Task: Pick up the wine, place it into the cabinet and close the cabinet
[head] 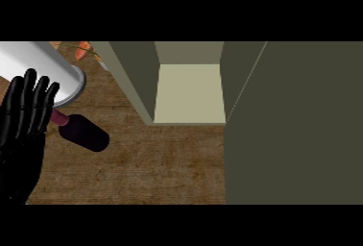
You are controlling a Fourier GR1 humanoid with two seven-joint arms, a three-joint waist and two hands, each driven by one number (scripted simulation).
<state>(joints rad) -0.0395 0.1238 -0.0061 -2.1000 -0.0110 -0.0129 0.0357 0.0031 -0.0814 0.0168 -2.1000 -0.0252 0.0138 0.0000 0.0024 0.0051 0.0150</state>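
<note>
Only 1 hand is showing: the left hand [25,139] is standing far to the left of the cabinet [135,77], coming up from the lower edge. It is spread open, its fingers [32,91] pointing straight up and side by side, and it is gripping nothing.

Just on the cabinet side of that hand, the wine bottle [86,133] is sitting on the desk [156,163], outside the cabinet and lower left of its opening. The bottle is showing dark maroon and slanted, with its paler neck [60,117] pointing away from the cabinet, toward the hand. The neck's tip is meeting the hand's edge in this view, though whether they are touching cannot be told. Whether the bottle is lying down or standing also cannot be told from this steep angle.

Left of the cabinet and above the bottle, a pale grey cylinder [42,67] is slanting in from the upper left corner, its round end partly behind the fingertips. An orange thing [83,50] is peeking out between it and the cabinet's left wall.

The cabinet itself is standing open, its light inner floor [190,91] showing bare. Its dark olive door [297,125] is filling the view to the cabinet's right.
</note>
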